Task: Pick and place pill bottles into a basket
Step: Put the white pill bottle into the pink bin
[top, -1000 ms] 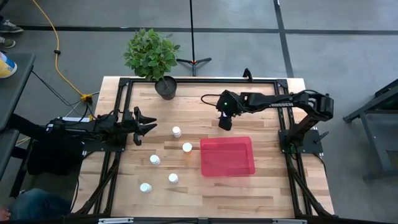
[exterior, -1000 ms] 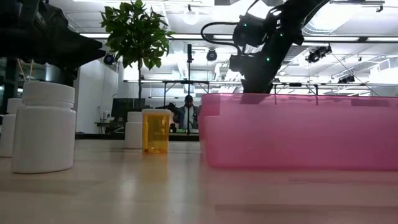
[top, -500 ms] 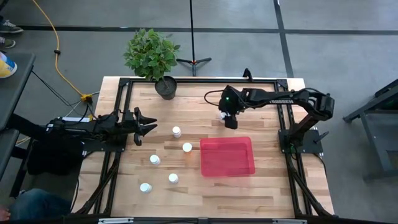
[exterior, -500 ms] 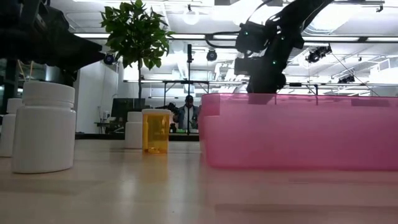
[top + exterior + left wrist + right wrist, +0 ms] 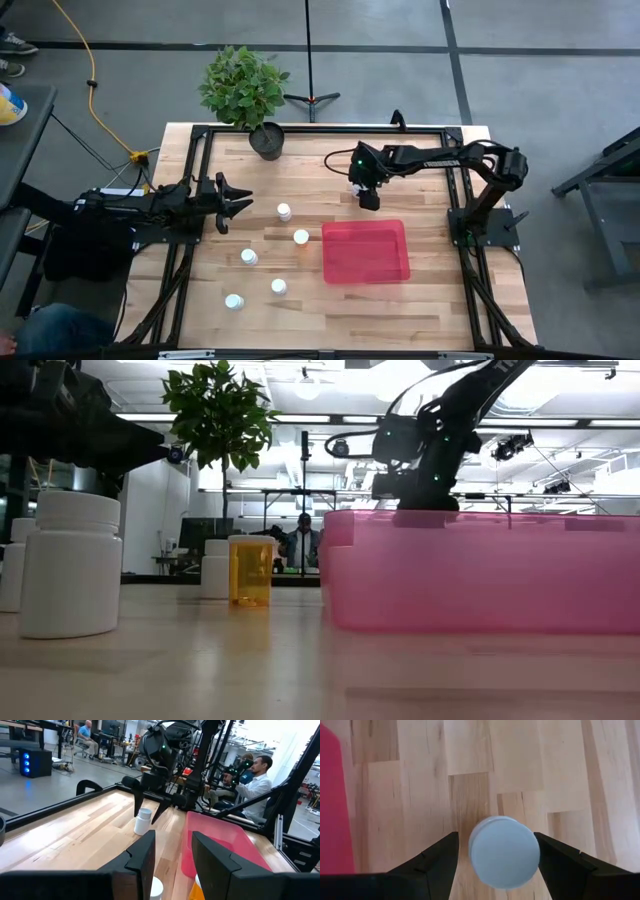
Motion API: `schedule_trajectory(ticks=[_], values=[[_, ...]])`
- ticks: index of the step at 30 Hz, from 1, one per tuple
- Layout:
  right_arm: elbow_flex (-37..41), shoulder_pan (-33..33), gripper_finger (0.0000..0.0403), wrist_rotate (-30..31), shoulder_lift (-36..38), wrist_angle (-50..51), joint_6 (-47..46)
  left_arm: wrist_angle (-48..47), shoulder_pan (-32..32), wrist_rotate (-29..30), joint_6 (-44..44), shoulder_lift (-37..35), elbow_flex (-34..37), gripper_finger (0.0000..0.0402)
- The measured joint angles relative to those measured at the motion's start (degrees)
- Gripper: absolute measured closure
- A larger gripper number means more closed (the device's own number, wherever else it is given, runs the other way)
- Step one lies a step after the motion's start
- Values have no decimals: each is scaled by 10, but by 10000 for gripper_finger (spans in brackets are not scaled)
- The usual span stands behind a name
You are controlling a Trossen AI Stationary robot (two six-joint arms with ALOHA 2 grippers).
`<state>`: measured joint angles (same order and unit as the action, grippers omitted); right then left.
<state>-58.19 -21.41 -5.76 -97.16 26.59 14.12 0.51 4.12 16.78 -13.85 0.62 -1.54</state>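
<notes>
My right gripper (image 5: 367,196) is open and points down over a white pill bottle (image 5: 505,851) that stands on its base on the table, just beyond the far edge of the red tray (image 5: 365,251). Its fingers stand on either side of the bottle's cap with a gap on each side, as the left wrist view (image 5: 143,820) also shows. My left gripper (image 5: 240,205) is open and empty at the table's left. Several more bottles stand on the table between it and the tray, the nearest a white one (image 5: 284,211) and one with an amber body (image 5: 250,570).
A potted plant (image 5: 267,140) stands at the far edge, left of centre. The black frame rails (image 5: 200,140) run around the table. People sit in the room beyond the table (image 5: 252,780). Bare wood lies on the far side of the tray.
My right gripper has shifted a little toward the table's right edge and come down around the bottle beside the tray's far edge. The bottle has stayed where it was.
</notes>
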Motion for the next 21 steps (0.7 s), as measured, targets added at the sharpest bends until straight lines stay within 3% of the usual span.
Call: schedule_trajectory(ticks=[21], values=[[0,0,163,15,-1,-4,-2,0,0,1,-3,0,0,238]])
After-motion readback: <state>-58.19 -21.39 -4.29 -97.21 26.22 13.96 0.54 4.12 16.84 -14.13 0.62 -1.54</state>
